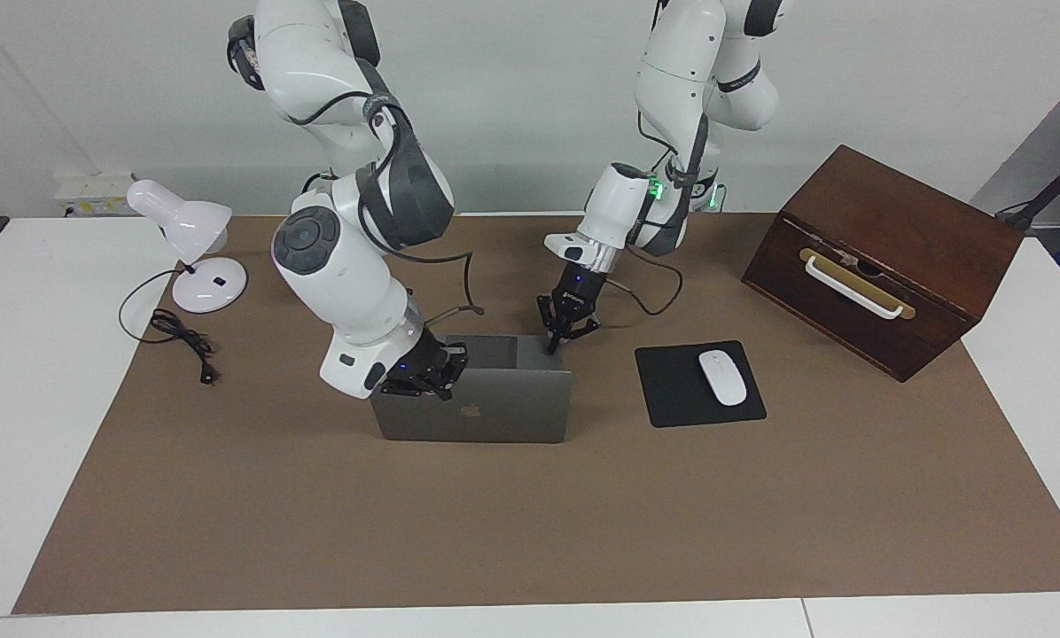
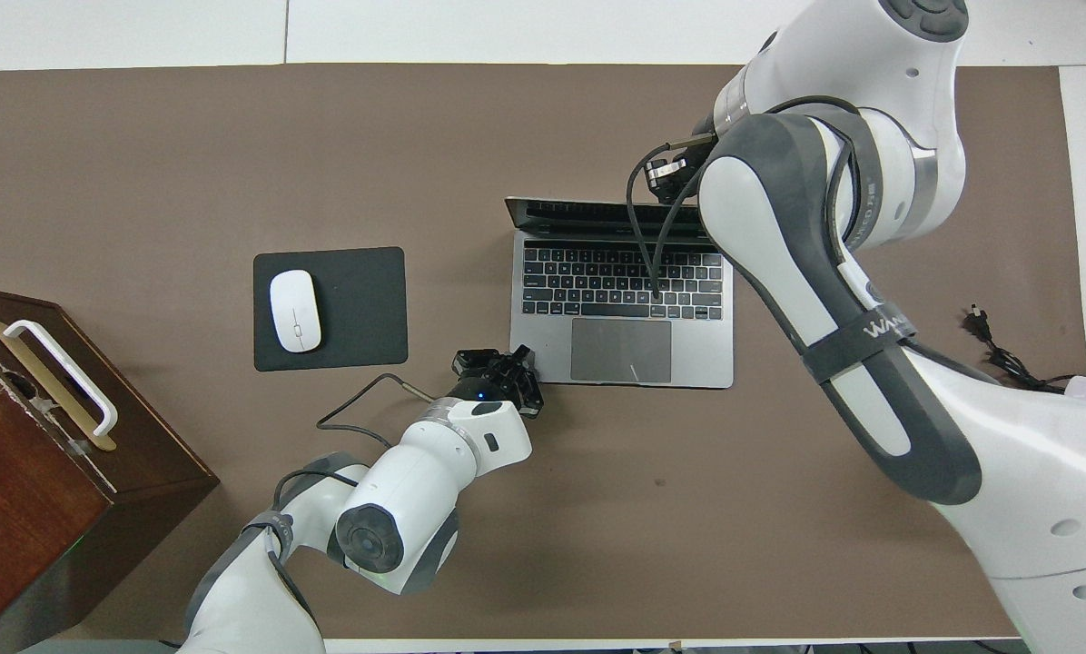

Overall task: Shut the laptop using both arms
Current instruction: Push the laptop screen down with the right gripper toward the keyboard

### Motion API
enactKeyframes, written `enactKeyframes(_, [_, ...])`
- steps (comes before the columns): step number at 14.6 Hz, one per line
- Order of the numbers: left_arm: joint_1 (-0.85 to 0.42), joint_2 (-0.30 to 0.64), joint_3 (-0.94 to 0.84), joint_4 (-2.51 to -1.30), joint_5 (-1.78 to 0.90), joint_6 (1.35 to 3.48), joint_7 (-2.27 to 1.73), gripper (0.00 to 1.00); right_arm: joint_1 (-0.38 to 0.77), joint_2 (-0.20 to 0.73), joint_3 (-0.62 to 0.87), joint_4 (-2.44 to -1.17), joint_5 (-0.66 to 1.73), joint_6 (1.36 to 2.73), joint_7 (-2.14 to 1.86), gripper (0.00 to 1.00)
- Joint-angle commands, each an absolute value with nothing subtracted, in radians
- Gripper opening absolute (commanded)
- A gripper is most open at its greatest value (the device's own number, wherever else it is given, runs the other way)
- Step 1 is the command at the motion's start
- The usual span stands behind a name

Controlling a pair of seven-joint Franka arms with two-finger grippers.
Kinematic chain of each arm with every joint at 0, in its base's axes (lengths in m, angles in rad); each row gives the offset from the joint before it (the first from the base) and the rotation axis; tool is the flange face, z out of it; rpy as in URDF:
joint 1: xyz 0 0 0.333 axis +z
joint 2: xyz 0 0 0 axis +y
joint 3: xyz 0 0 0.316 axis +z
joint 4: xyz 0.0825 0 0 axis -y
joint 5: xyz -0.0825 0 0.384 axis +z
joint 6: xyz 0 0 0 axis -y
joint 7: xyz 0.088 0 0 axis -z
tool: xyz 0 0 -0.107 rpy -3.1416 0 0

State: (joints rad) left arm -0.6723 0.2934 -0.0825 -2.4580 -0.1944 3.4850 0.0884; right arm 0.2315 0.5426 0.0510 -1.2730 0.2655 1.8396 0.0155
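The silver-grey laptop [image 1: 494, 416] stands open in the middle of the brown mat, its lid with the dark apple logo raised and tilted; keys and trackpad show in the overhead view [image 2: 620, 350]. My right gripper [image 1: 428, 379] is at the lid's top edge toward the right arm's end, also seen from overhead [image 2: 666, 173]. My left gripper [image 1: 555, 344] is shut and rests tip-down on the corner of the laptop's base nearest the robots at the left arm's end, also seen from overhead [image 2: 507, 365].
A black mouse pad [image 1: 672, 390] with a white mouse [image 1: 722, 377] lies beside the laptop toward the left arm's end. A brown wooden box [image 1: 884, 257] with a white handle stands past it. A white desk lamp [image 1: 189, 230] and its black cable [image 1: 180, 337] are at the right arm's end.
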Motion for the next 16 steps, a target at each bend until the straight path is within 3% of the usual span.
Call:
enactKeyframes(1, [-0.669, 0.367, -0.074, -2.447, -0.198, 3.502, 0.117, 0.00, 0.222, 0.476, 0.060, -1.399, 0.316, 1.833, 0.032, 0.00])
enactKeyframes(16, [-0.669, 0.374, -0.074, -2.445, -0.196, 3.502, 0.129, 0.00, 0.232, 0.367, 0.060, -1.667, 0.314, 1.954, 0.032, 0.00])
